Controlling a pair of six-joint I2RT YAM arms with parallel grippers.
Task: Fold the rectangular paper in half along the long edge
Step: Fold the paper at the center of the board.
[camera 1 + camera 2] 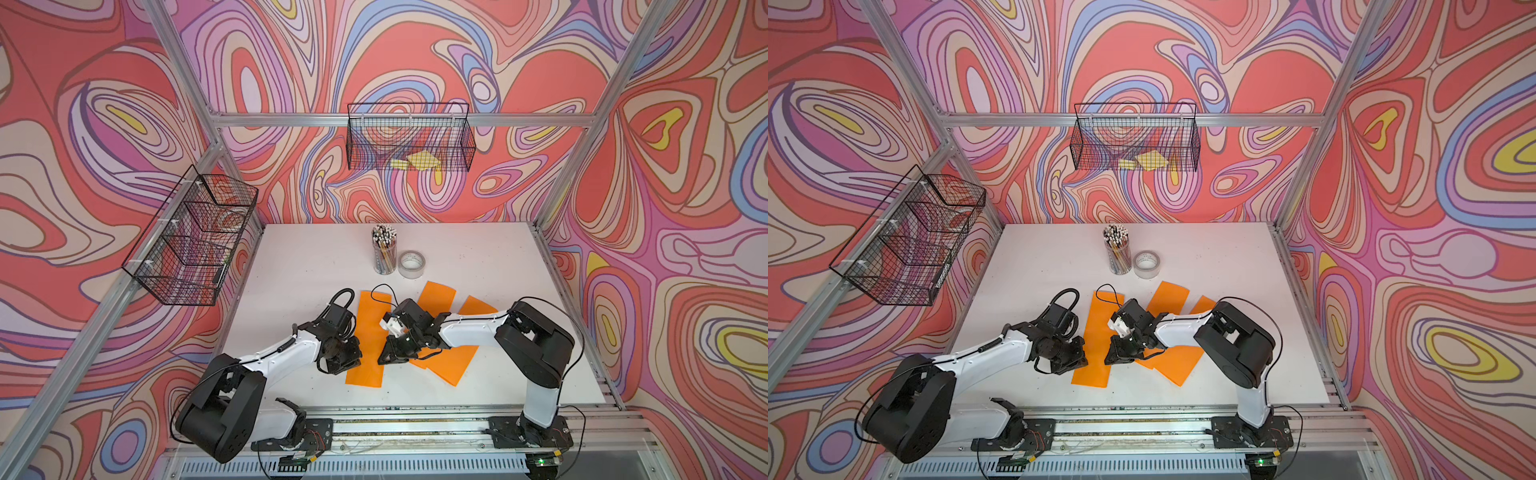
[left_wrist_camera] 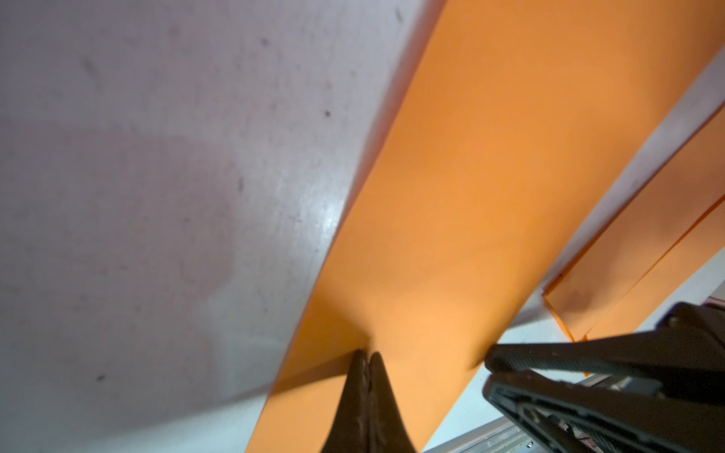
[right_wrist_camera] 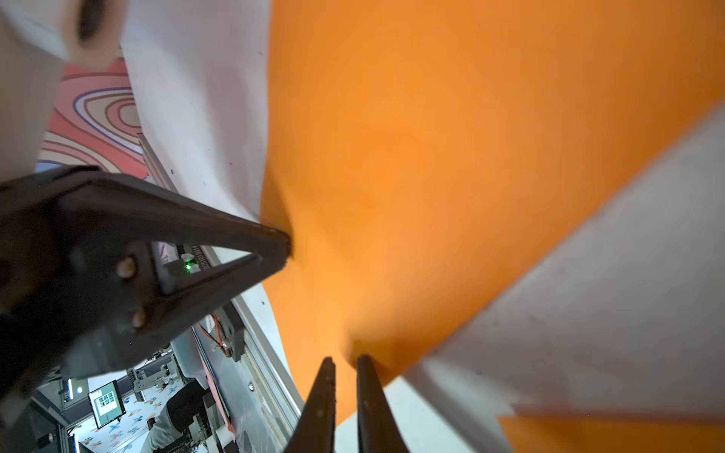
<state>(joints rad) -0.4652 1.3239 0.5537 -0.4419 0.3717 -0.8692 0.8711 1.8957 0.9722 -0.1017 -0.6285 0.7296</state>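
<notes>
- The rectangular paper (image 1: 365, 374) is the leftmost of three orange sheets on the white table (image 1: 311, 257), near the front between the two arms. Its long edges run away from the robot.
- A strip of bare table separates it from the neighbouring orange sheets (image 1: 453, 365). The pencil cup (image 1: 384, 253) and tape roll (image 1: 411, 264) stand well behind.
- The left gripper (image 2: 365, 359) has its fingertips pressed together. The joined tips bear down on the sheet and dimple it slightly, so I judge it is acting as a pin and not as a grasp.
- The right gripper (image 3: 346, 359) sits at the opposite long edge with a narrow gap between its jaws. The tips touch the paper, and I see nothing clamped between them.
- Handling, as a judgement: the sheet looks thin, light and limp. It will probably skate on the smooth table unless it is held down, and it will crease wherever it is pinched.
- Best hold: slip one fingertip under the free long edge, close on that edge only, then carry it over to meet the pinned edge — corners matched before pressing.
- Risk: lying this flat, the edge may slide away and not lift.
</notes>
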